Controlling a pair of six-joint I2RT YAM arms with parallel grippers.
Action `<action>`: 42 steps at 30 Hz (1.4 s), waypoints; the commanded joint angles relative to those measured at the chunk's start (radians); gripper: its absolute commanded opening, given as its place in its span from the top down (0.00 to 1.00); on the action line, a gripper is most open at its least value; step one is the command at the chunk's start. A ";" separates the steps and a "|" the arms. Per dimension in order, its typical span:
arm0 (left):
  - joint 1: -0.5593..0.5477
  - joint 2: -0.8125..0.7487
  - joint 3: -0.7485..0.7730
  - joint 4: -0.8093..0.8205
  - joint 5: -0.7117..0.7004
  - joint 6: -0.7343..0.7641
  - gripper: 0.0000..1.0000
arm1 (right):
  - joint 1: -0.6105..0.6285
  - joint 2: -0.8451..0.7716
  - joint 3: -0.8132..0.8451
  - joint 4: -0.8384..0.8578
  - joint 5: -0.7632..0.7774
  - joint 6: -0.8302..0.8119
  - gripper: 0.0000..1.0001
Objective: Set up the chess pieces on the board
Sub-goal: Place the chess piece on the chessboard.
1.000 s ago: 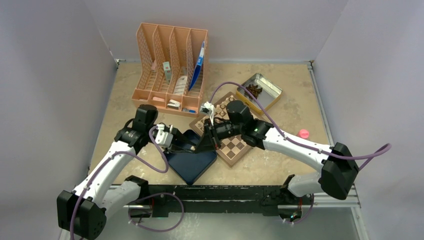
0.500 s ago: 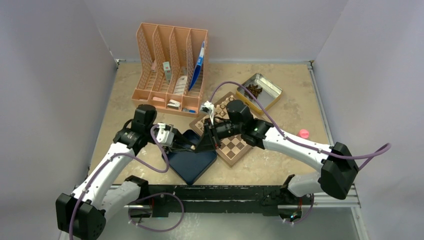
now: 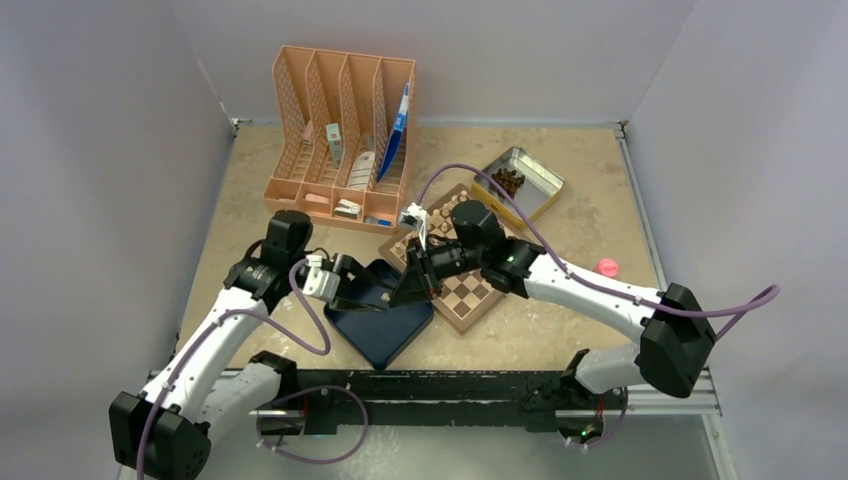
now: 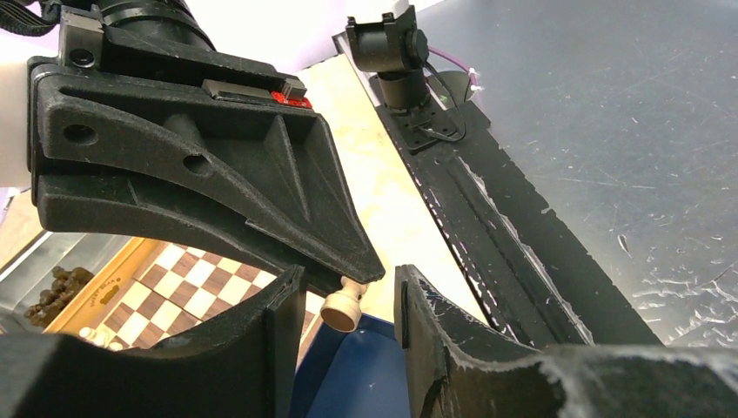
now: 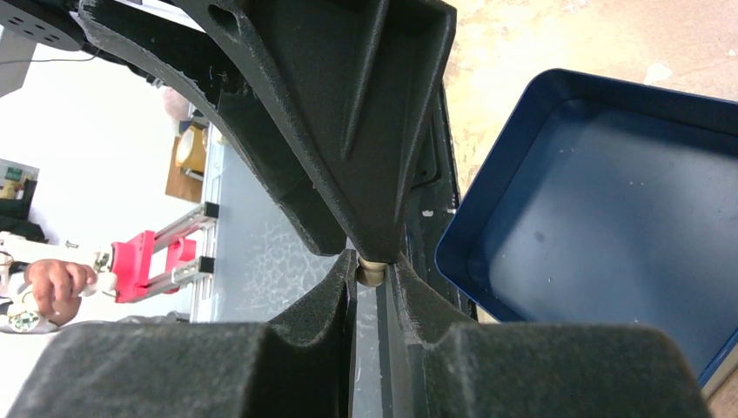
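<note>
The right gripper (image 5: 372, 266) pinches one pale chess piece (image 4: 339, 310) tight at its fingertips, above the dark blue tray (image 3: 385, 335) just left of the board (image 3: 472, 296). The left gripper (image 4: 346, 287) is partly open with that piece in the gap between its fingers; whether they touch it cannot be told.

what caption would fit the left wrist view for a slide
Open left gripper flanks a pale chess piece pinched by the right gripper, chessboard behind.
</note>
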 commanded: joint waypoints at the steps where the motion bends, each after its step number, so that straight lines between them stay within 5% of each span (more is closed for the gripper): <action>1: -0.005 0.027 0.056 -0.085 0.056 0.115 0.59 | -0.001 -0.010 0.025 0.022 -0.012 -0.007 0.83; 12: -0.005 0.041 0.065 -0.078 0.002 0.074 0.72 | -0.001 -0.020 0.020 0.022 -0.019 -0.012 0.83; 20: -0.005 0.043 0.071 -0.076 -0.012 0.065 0.67 | -0.001 -0.024 0.018 0.025 -0.022 -0.012 0.82; 26: -0.004 0.047 0.072 -0.074 -0.004 0.058 0.89 | -0.001 -0.022 0.020 0.022 -0.024 -0.013 0.82; 30: -0.005 0.036 0.069 -0.060 -0.034 0.039 0.94 | -0.002 -0.037 0.019 0.018 -0.003 0.000 0.79; 36: -0.005 -0.030 0.036 0.142 -0.134 -0.229 0.99 | -0.008 -0.111 -0.016 0.077 0.162 0.075 0.70; 42: -0.005 -0.130 -0.049 0.526 -0.209 -0.588 1.00 | -0.009 -0.173 -0.065 0.174 0.325 0.214 0.68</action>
